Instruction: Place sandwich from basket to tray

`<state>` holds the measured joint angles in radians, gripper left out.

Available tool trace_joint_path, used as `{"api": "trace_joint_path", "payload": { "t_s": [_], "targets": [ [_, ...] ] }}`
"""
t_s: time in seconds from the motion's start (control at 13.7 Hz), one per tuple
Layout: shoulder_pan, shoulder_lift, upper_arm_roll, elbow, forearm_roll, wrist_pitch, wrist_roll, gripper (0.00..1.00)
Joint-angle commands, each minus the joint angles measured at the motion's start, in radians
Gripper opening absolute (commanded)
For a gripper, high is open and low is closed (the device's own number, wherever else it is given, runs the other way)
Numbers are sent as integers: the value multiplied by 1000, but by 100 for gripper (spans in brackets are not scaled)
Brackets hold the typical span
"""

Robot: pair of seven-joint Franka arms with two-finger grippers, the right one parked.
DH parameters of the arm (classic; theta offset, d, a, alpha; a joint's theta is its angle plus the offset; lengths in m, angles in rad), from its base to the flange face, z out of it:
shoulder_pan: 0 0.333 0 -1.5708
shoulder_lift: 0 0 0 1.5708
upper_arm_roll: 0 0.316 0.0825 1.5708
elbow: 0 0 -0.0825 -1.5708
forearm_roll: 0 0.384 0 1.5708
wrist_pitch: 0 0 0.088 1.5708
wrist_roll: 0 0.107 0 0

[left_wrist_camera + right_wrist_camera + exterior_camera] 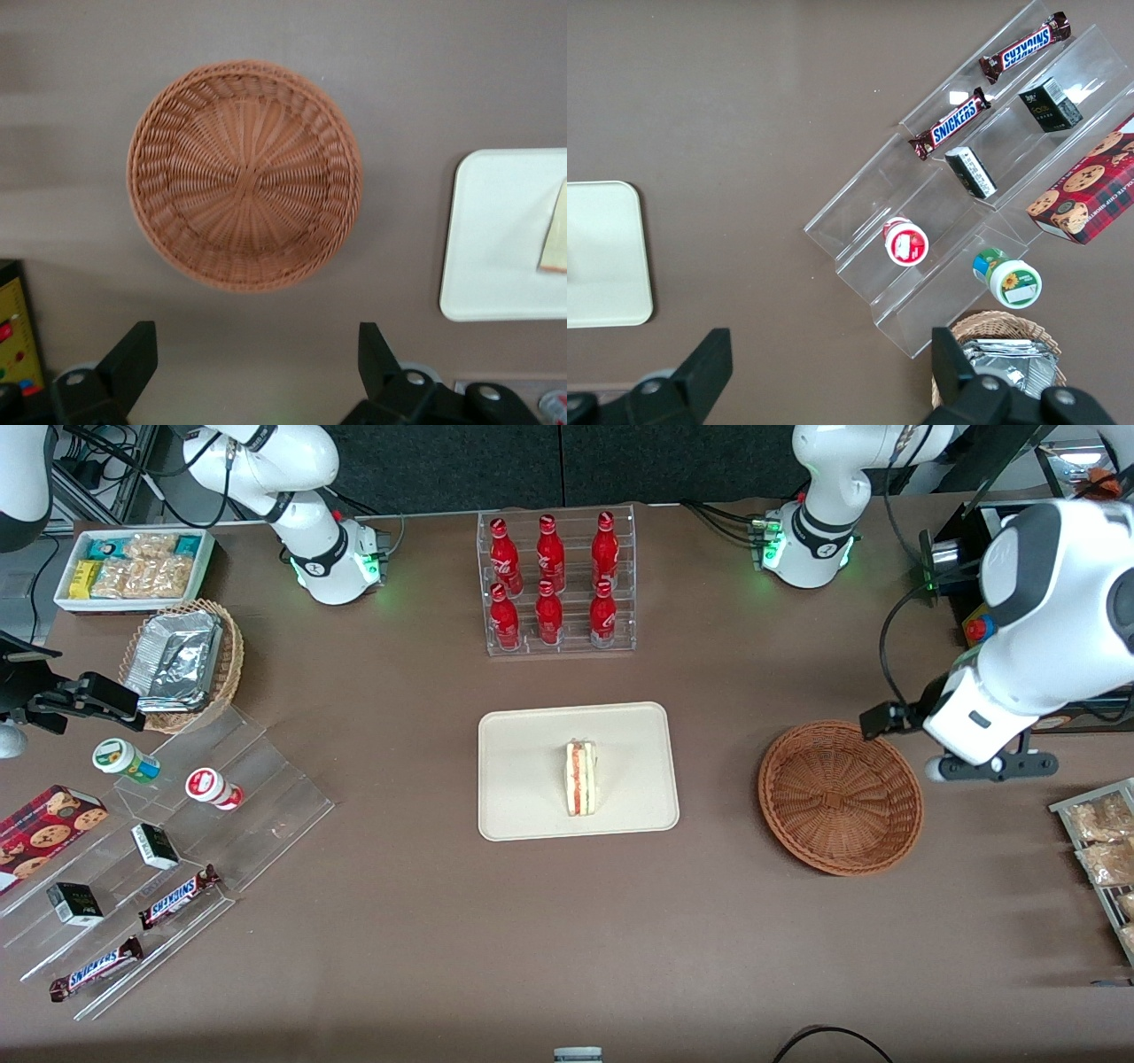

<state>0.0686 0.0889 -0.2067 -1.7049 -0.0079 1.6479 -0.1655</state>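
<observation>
Already the sandwich point(581, 778) lies on the tray point(523, 797) in the front view, resting on its side with the red filling stripe facing up, roughly mid-tray. The basket point(840, 797) stands empty, well apart from the tray, toward my working arm's end of the table. My gripper point(961, 766) hangs over the basket, above the table, touching nothing.

Left wrist view: my gripper point(257, 367) has its fingers point(131, 354) spread wide, nothing between them. The basket point(244, 173) sits whole and bare inside; a corner of the tray point(496, 239) shows with an edge of the sandwich point(555, 232) on it.

Right wrist view: a tray corner point(607, 257), the clear acrylic step rack point(939, 230) with Snickers bars point(955, 122), small boxes, cups and a red cookie box, and a wicker basket with foil in it. My other gripper's fingers show here.

Judgement: the placing looks done. Risks from here are few. If I swing low toward the tray, a finger could clip the basket rim and slide it. Any return pass over the tray could nudge the sandwich off its spot. A clean lift straight up avoids both.
</observation>
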Motion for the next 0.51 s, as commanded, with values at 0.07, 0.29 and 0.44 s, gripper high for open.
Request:
{"api": "trace_joint_path", "payload": {
  "t_s": [0.07, 0.29, 0.44],
  "targets": [
    [53, -32, -40, 54, 17, -114, 78, 100],
    [49, -35, 13, 122, 16, -177, 93, 100],
    [48, -44, 52, 134, 14, -187, 141, 100]
  ]
}}
